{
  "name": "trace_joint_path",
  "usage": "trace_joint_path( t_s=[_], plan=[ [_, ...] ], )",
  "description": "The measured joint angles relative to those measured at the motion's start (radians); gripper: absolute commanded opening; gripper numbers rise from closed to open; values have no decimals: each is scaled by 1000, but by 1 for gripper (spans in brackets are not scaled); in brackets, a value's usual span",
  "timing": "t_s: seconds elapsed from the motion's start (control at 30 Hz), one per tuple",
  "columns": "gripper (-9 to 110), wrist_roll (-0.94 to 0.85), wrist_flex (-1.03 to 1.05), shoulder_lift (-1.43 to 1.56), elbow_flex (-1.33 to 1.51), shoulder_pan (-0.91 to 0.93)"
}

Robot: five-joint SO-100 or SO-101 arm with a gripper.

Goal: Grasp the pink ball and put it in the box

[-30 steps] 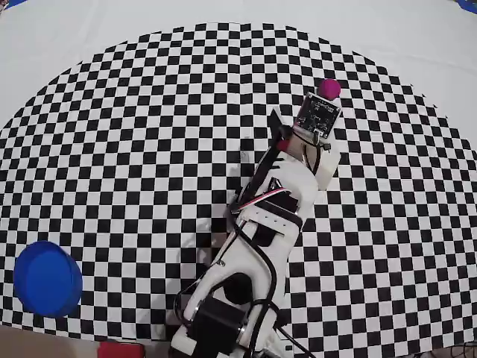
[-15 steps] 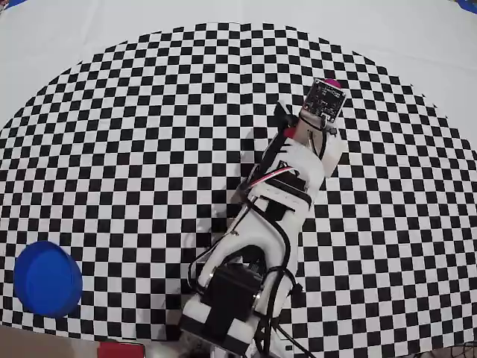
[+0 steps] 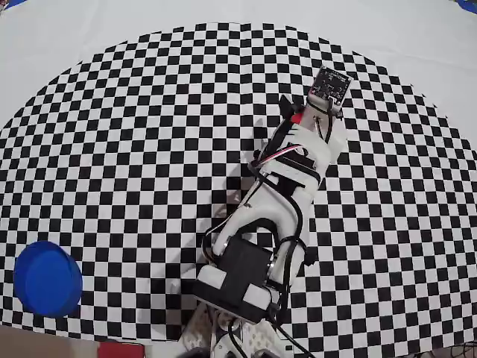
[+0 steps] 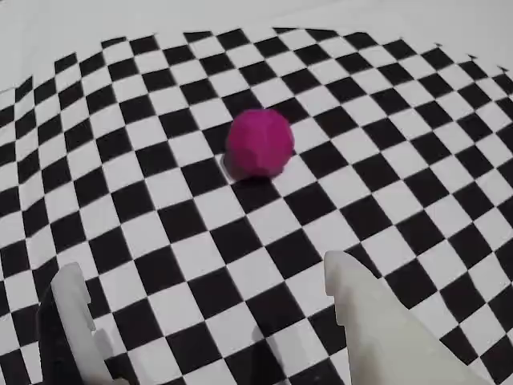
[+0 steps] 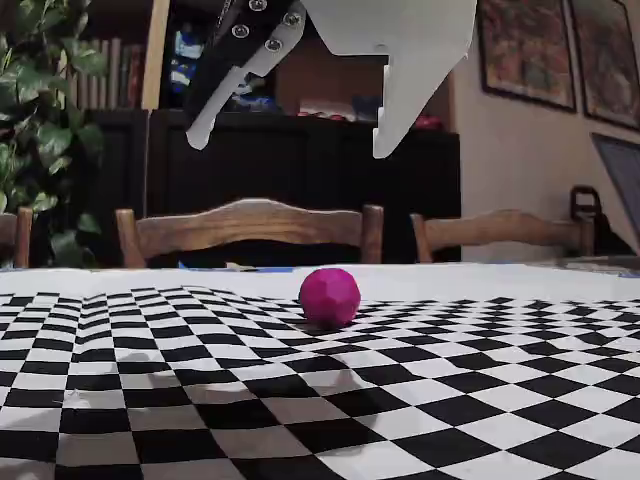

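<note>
The pink ball (image 4: 259,143) (image 5: 329,297) rests on the checkered cloth, a little beyond my gripper (image 4: 204,271). Both white fingers stand wide apart with only bare checkers between them, so the gripper is open. In the fixed view the gripper (image 5: 291,145) hangs well above the ball, not touching it. From overhead, the ball is hidden under the wrist's camera board (image 3: 330,84) at the far right of the cloth. The box (image 3: 46,278), a round blue tub, sits at the near left corner, far from the arm.
The arm (image 3: 279,194) stretches diagonally across the right half of the cloth. A small red flat piece (image 3: 119,349) lies at the bottom edge. Wooden chairs (image 5: 245,228) and a plant (image 5: 35,120) stand beyond the table's far edge.
The arm has reached further out toward the far right. Its wrist board has slid over the ball, which showed pink in the overhead view a second ago. The box has not moved.
</note>
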Motion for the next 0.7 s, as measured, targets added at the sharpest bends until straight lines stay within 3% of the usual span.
trace_joint_path(
  t_s=[0.7],
  plan=[
    [35,0,0,-276,-241,0]
  ],
)
